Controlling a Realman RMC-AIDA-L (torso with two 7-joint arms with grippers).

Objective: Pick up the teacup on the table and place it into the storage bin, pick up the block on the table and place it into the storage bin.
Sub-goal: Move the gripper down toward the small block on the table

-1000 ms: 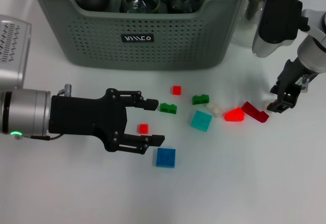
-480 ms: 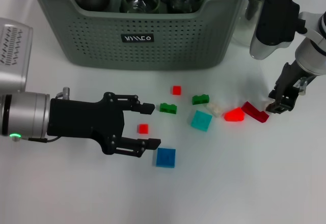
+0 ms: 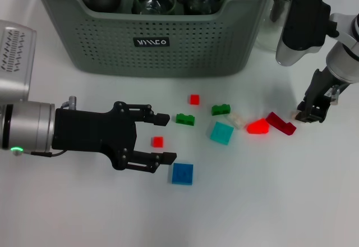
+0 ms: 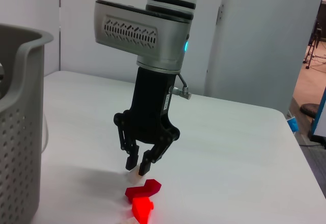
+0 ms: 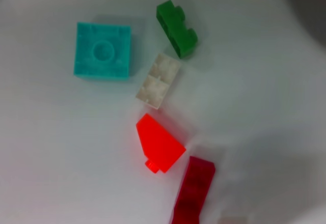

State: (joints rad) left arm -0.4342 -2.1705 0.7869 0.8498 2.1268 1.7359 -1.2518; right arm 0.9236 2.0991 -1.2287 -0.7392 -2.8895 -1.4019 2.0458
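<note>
The left gripper (image 3: 166, 138) lies low over the white table (image 3: 269, 202), jaws wide apart around a small red block (image 3: 157, 141); a blue square block (image 3: 182, 174) sits just beside its lower finger; the right gripper (image 3: 310, 113) hangs near the dark red block (image 3: 280, 123), jaws almost together, holding nothing; the storage bin (image 3: 151, 42), with holes in its grey-green sides, stands at the far edge with dark and glass teapots inside; bare table lies nearest the robot.

It looks like a lab or office room. A white table (image 4: 244, 147) stands before plain pale wall panels (image 4: 254, 35). Beyond one edge of the table lies open floor.
</note>
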